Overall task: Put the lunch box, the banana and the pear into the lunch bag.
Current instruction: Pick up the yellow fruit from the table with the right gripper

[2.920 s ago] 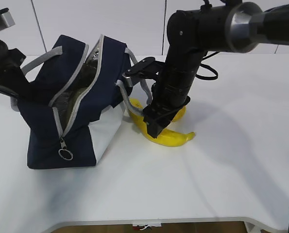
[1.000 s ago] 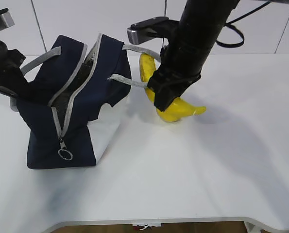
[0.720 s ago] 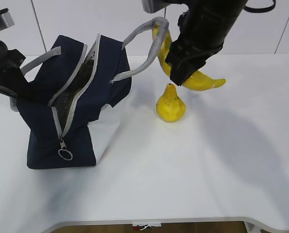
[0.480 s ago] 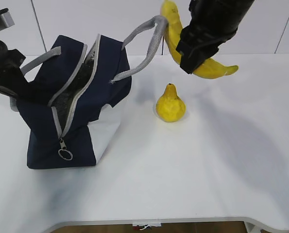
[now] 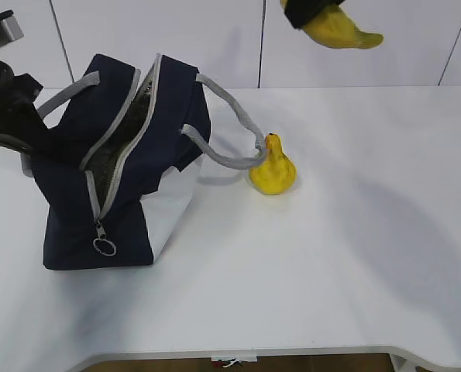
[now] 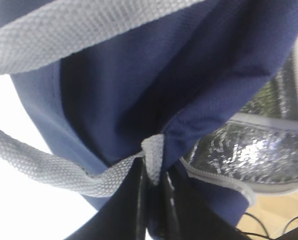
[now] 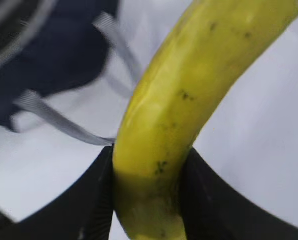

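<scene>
The navy lunch bag (image 5: 122, 163) stands unzipped at the left of the table, its silver lining showing. My left gripper (image 6: 156, 172) is shut on the bag's fabric edge beside a grey handle (image 6: 63, 170) and holds that side up. High above the table, my right gripper (image 7: 146, 200) is shut on the yellow banana (image 7: 189, 85); only the banana's end (image 5: 338, 29) shows at the top edge of the exterior view. The yellow pear (image 5: 272, 167) stands on the table just right of the bag, with the bag's loose handle (image 5: 234, 139) lying against it. The lunch box is out of view.
The white table (image 5: 354, 232) stretches to the right and front of the bag. The table's front edge (image 5: 238, 353) runs along the bottom of the exterior view. A white panelled wall (image 5: 215, 39) stands behind.
My right gripper has lifted the banana up to the top of the exterior view. The bag handle caught on it has slipped off and dropped against the pear.
</scene>
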Action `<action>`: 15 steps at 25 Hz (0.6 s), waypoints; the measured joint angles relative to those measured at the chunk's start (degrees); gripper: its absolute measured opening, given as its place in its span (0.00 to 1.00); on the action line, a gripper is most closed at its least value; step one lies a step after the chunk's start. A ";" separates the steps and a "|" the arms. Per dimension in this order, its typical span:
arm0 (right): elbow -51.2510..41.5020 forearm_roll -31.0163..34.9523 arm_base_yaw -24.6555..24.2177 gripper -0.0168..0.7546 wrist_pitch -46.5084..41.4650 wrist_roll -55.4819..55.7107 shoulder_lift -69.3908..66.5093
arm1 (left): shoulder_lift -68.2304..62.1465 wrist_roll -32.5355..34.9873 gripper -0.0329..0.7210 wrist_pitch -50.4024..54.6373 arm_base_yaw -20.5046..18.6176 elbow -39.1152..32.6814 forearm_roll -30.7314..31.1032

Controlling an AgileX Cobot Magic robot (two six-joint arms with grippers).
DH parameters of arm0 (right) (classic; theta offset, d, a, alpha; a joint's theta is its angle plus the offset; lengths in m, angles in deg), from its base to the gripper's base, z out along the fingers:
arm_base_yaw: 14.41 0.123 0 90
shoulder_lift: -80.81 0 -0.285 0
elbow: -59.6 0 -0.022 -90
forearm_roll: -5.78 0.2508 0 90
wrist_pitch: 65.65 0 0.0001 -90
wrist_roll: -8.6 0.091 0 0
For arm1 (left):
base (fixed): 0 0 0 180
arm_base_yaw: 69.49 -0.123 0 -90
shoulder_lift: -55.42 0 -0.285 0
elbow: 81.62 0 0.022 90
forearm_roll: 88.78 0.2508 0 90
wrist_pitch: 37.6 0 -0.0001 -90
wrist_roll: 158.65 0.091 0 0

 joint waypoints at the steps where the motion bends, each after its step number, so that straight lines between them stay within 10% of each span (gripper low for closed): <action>1: 0.34 3.32 0.00 0.41 0.00 0.19 0.00 | 0.00 0.00 0.05 0.00 0.00 0.00 -0.71; 15: 0.60 35.05 0.00 0.41 7.17 -3.09 -10.50 | 0.00 -0.05 0.05 0.34 0.00 0.00 -14.91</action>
